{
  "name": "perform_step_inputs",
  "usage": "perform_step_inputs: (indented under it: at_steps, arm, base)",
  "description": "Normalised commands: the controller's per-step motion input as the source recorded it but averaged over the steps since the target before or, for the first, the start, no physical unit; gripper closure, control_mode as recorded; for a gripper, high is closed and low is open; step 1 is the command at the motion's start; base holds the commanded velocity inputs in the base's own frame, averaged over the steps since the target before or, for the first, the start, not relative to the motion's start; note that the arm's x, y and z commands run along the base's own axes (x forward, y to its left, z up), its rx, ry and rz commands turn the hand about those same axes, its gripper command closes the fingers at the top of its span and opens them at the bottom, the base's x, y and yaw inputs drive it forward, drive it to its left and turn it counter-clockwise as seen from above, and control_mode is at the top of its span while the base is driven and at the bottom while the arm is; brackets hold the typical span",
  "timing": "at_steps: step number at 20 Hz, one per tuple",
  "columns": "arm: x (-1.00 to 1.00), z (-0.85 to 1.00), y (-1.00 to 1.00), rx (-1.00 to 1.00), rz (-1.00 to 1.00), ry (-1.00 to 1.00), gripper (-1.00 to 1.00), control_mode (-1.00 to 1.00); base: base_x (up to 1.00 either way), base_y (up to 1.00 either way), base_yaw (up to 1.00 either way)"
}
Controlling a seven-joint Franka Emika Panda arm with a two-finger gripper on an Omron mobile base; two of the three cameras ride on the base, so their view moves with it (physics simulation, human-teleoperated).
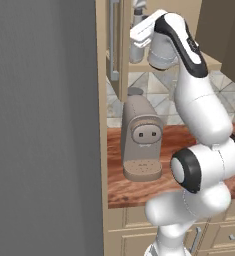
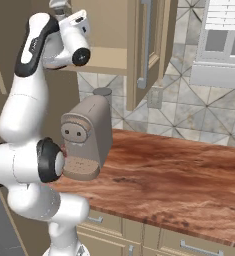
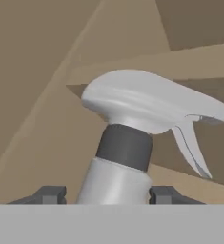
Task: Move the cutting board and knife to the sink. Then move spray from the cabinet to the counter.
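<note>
The spray (image 3: 147,102) is a pale grey bottle with a dark collar and a trigger head, standing close in front of the hand camera. My gripper (image 3: 106,194) is open around the spray's body, one fingertip (image 3: 49,194) on each side. From the left base view, the arm reaches up into the open cabinet (image 1: 209,62), where the spray (image 1: 135,50) sits at the shelf's left end. The counter (image 2: 179,175) lies below. The cutting board, the knife and the sink are out of view.
A taupe coffee machine (image 1: 141,135) stands on the counter directly under the cabinet shelf. The cabinet door (image 2: 144,50) with its long bar handle hangs open beside the arm. A tall grey panel (image 1: 39,125) closes off the left side.
</note>
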Motion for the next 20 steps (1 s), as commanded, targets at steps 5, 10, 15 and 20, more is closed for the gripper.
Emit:
perform_step_inputs:
  at_steps: [5,10,15,20]
  arm:
    - [-1.0,0.02,0.0,0.0,0.0,-0.31,1.0,-1.0]
    - [-1.0,0.03,-0.03,0.0,-0.01,-0.11,1.0,-1.0]
    - [-1.0,0.21,-0.26,0.0,-0.07,0.0,1.0,-1.0]
    - [-1.0,0.31,-0.54,0.0,-0.12,0.0,1.0,-1.0]
  base:
    - [0.0,0.0,0.0]
    - [0.0,0.0,0.0]
    - [0.0,0.0,0.0]
    - [0.0,0.0,0.0]
